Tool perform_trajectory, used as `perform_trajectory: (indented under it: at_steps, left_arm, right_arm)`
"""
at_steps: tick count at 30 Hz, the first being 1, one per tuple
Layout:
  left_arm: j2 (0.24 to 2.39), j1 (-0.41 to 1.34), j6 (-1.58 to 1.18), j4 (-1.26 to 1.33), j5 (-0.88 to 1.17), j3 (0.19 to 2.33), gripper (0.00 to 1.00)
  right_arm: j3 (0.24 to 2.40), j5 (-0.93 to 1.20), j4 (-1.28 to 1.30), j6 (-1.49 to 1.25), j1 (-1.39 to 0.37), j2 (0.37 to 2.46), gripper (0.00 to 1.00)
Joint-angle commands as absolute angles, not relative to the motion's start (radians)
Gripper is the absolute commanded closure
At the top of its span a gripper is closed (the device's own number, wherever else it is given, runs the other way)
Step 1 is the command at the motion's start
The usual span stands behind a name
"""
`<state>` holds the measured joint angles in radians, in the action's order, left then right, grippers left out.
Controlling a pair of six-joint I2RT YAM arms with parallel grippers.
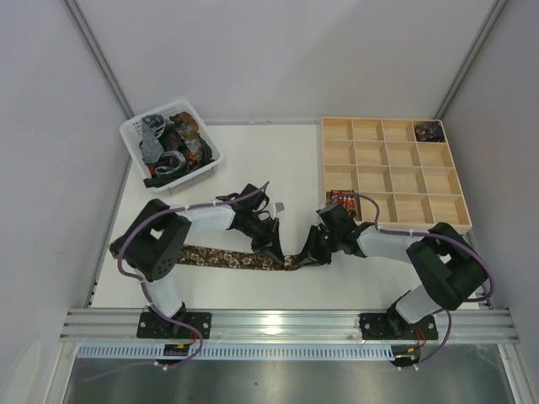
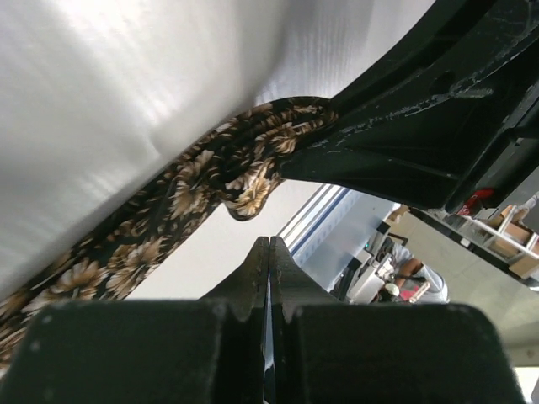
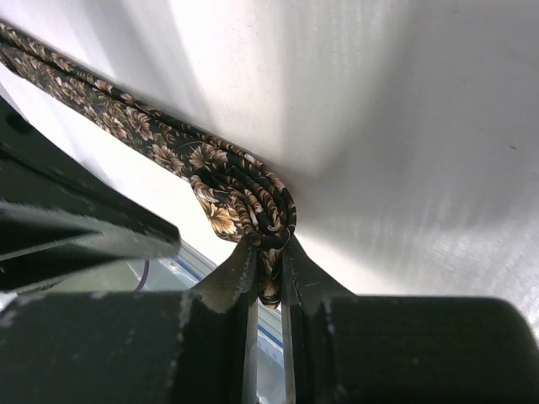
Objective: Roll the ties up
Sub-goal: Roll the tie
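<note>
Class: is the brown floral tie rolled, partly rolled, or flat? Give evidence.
Partly rolled. One end of the brown floral tie is a small coil pinched by the right gripper; the rest lies flat on the table.

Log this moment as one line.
right gripper: shut on floral tie, rolled end | left gripper: shut, empty | tail: flat on table

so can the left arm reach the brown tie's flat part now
Probably yes: the left hand, shut and empty, sits right beside the brown tie, nothing between; the right hand pinches only the rolled end.
</note>
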<state>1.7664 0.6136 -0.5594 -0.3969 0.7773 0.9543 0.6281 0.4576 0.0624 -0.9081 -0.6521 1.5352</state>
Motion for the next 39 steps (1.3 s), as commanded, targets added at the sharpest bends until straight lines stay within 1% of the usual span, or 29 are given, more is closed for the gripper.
perform_trajectory:
  at_steps: [1,14,29,39]
  left_arm:
    - [1.792,0.643,-0.6,-0.35,0.813,1.009,0.98]
    - [1.887,0.655,-0.595,-0.344,0.805,1.055,0.99]
    - [1.931,0.653,-0.591,-0.357,0.784,1.092,0.99]
    - [1.95,0.66,-0.588,-0.374,0.782,1.114,0.99]
  right_arm:
    - [0.606,0.414,0.118,-0.92,-0.641,1.493,1.0]
    - [0.623,0.408,0.153,-0.91,-0.637,1.45,1.0]
    - [0.657,0.422,0.161,-0.902,-0.652,1.427,1.0]
    - [0.77,0.408,0.209,-0.848,-0.703,1.493,0.99]
